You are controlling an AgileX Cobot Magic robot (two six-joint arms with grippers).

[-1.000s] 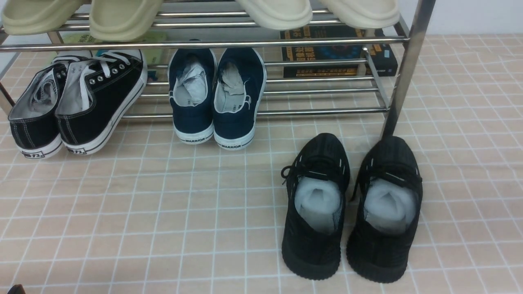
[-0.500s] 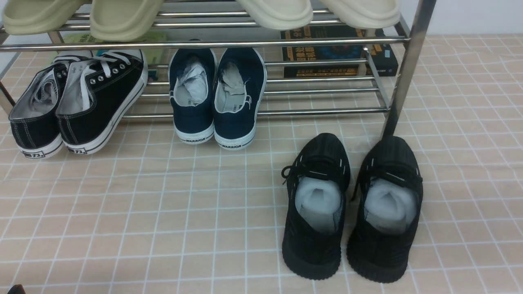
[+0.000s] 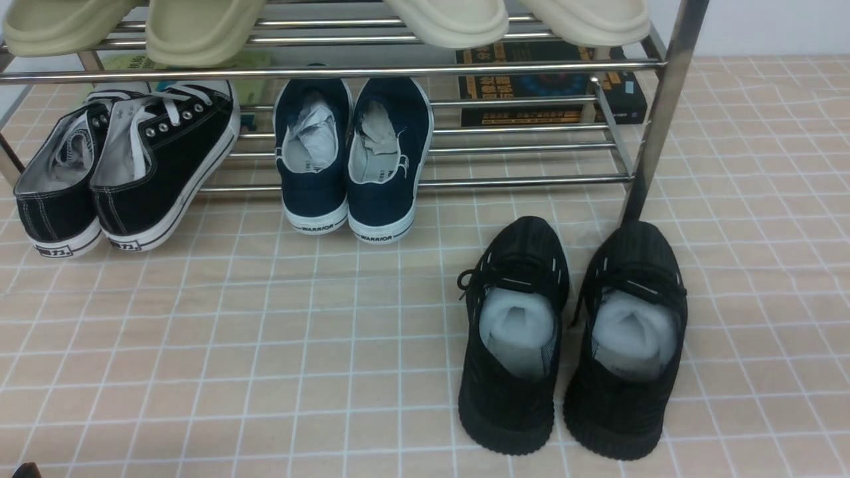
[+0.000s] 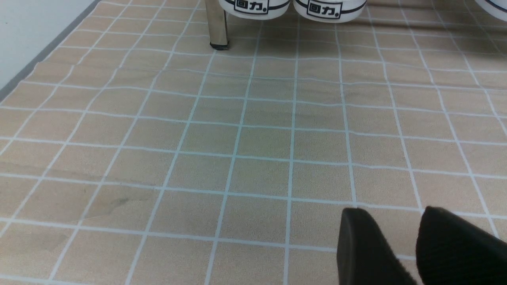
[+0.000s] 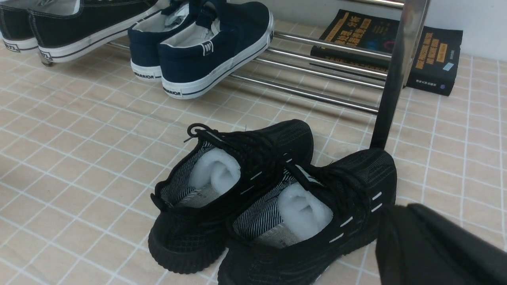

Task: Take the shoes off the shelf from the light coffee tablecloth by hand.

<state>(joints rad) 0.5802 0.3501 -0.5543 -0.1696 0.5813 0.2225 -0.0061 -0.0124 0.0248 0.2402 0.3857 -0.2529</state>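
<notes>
The pair of all-black knit shoes (image 3: 508,405) with white stuffing stands side by side on the light coffee tablecloth (image 3: 265,332), just in front of the shelf's right leg (image 3: 654,133), toes toward it. Both shoes are off the chrome shelf bars (image 3: 518,180). In the right wrist view the shoes (image 5: 190,233) lie away from my right gripper (image 5: 396,213), which is shut and empty, well above them. My left gripper (image 4: 392,221) is open and empty, low over bare tablecloth (image 4: 237,138) at the front left.
A navy WARRIOR pair (image 3: 352,153) and a black canvas white-laced pair (image 3: 126,166) rest on the lower tier. Pale slippers (image 3: 199,26) sit on the upper tier. A dark book (image 3: 551,86) lies behind the rack. The cloth's left edge (image 4: 39,55) shows in the left wrist view.
</notes>
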